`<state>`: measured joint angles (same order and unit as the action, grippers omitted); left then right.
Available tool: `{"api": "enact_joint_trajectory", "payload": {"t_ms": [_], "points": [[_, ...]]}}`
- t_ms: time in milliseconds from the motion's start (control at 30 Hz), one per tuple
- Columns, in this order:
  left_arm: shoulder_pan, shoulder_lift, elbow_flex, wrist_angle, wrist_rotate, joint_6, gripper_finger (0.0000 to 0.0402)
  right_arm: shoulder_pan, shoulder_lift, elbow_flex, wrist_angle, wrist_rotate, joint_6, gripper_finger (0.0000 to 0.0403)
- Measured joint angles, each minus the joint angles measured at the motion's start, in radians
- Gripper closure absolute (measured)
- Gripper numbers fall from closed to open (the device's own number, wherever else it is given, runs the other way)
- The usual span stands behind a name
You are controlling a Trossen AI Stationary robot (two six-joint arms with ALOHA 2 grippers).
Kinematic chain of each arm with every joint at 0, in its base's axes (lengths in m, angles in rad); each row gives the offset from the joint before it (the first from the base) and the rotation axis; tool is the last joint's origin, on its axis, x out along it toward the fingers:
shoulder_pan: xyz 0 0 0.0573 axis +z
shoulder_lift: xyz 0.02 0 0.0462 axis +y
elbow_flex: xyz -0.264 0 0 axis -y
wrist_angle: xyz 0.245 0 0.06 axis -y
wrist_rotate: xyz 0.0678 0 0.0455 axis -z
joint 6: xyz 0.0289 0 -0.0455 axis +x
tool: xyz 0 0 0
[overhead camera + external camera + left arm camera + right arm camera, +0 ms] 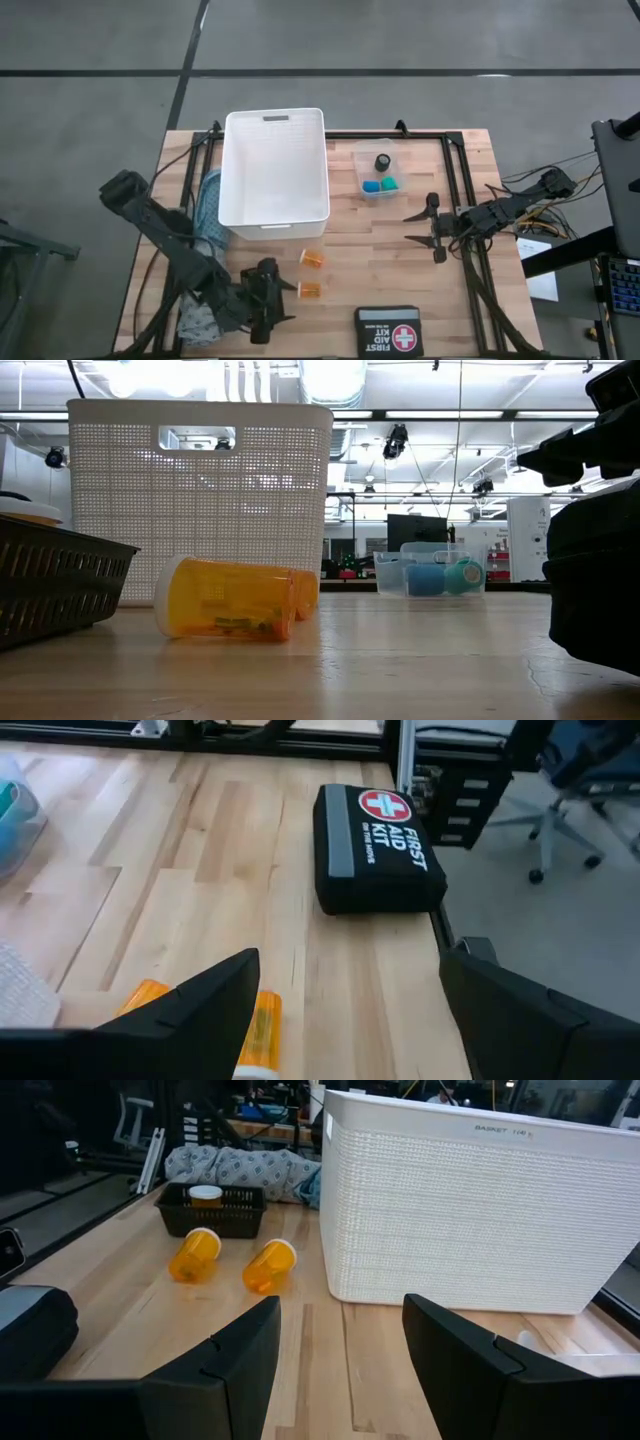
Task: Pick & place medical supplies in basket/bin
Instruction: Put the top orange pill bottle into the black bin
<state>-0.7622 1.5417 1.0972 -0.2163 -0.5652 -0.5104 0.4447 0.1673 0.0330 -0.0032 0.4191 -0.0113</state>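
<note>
High view: the left gripper (268,300) sits just beside the nearer pill bottle (311,290), which lies on its side with its long axis pointing toward the fingers; a second pill bottle (313,258) lies closer to the white basket (275,165). The right gripper (432,228) waits well apart, so the left arm looks nearer.

Low view: both bottles lie flat before the basket.

Left wrist view: its fingers (215,990) stand wide apart, holding nothing, one bottle (255,1030) showing just past one finger.

Right wrist view: fingers (235,1350) parted, empty
</note>
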Motion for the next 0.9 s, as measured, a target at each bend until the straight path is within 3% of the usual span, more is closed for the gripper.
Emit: {"api": "enact_joint_trajectory", "payload": {"t_ms": [133,333,533,900], "points": [[0.026,0.000,-0.068,0.091,0.013,-0.002,0.0089,0.000,0.000,0.000,0.000,0.000,0.000,0.0197],[0.082,0.000,-0.070,0.036,0.140,-0.019,0.0089,0.000,-0.001,0.000,0.000,0.000,0.000,0.0197],[0.083,0.026,-0.071,0.028,0.147,-0.018,0.0090,0.000,-0.001,0.000,0.000,0.000,0.000,0.0197],[0.084,0.203,-0.073,0.048,0.151,-0.031,0.0090,0.000,-0.001,0.000,0.000,0.000,0.000,0.0197]]}}
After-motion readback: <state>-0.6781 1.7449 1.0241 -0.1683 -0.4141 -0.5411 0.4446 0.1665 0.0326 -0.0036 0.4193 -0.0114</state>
